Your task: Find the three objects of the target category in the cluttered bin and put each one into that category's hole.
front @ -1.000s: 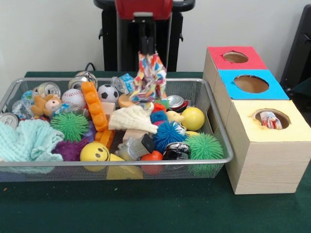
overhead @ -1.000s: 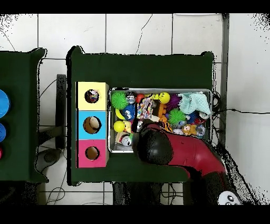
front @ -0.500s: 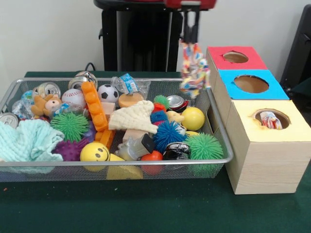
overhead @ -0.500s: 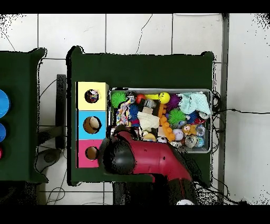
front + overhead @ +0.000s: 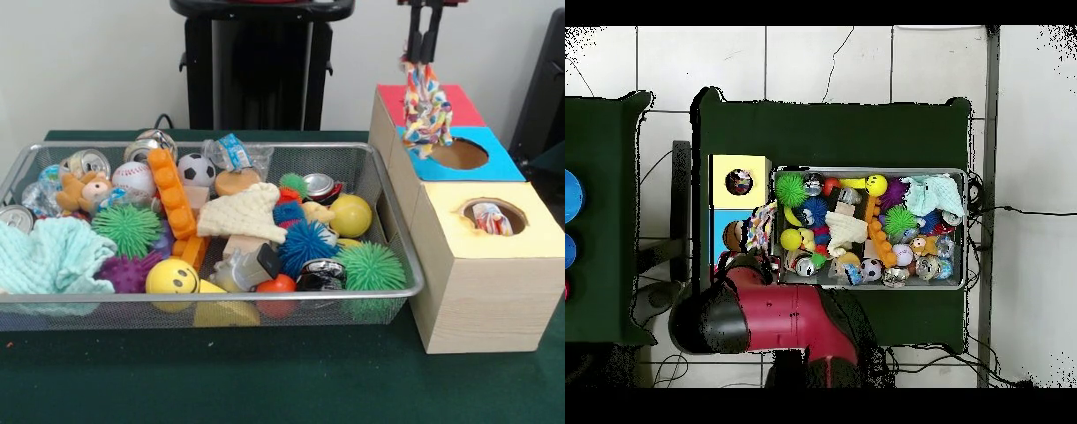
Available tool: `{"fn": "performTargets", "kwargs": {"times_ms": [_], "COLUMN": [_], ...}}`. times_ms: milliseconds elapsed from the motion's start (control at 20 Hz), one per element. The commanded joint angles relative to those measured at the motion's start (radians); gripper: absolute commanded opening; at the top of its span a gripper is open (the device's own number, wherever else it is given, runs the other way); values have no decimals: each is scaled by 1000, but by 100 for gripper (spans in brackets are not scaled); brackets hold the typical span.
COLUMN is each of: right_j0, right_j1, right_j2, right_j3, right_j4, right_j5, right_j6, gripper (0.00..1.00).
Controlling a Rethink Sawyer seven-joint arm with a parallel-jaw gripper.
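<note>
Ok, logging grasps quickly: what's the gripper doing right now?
Gripper: jaws shut on the dotted fabric piece, which hangs above the blue-topped box.

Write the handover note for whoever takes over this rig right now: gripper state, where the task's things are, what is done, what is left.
Gripper: shut on a dotted fabric piece, which hangs above the red-topped and blue-topped boxes, outside the wire bin.
Yellow-topped box: its hole already shows a piece of similar fabric inside.
Done: at least one piece looks deposited; another is lifted out of the bin.
Left: carry the held piece on to the yellow box's hole and release it. No other dotted piece shows in the bin; one may lie buried, so search the clutter.
</note>
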Motion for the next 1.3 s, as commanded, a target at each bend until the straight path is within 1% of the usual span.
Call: {"fn": "performTargets", "kwargs": {"times_ms": [50, 150, 200, 300, 450, 700, 800, 950, 1150, 1200, 1250, 1300], "right_j0": [21, 21, 39, 45, 15, -25, -27, -5, 35, 36, 43, 47], "right_j1": [55, 63, 74, 101, 124, 131, 132, 135, 157, 159, 159, 162], "right_j2": [-108, -118, -134, -152, -124, -67, -56, -51, -65, -51, -50, -38], "right_j3": [-60, -78, -102, -130, -159, -212, -230, -240, -293, -303, -302, -314], "right_j4": [63, 52, 40, 26, 44, 84, 89, 92, 64, 47, 41, 23], "right_j5": [41, 117, 165, 194, 209, 270, 298, 315, 356, 383, 378, 396], "right_j6": [305, 287, 291, 284, 248, 208, 203, 218, 226, 188, 182, 146], "gripper": [0, 0, 0, 0, 0, 0, 0, 0, 0, 0, 0, 0]}}
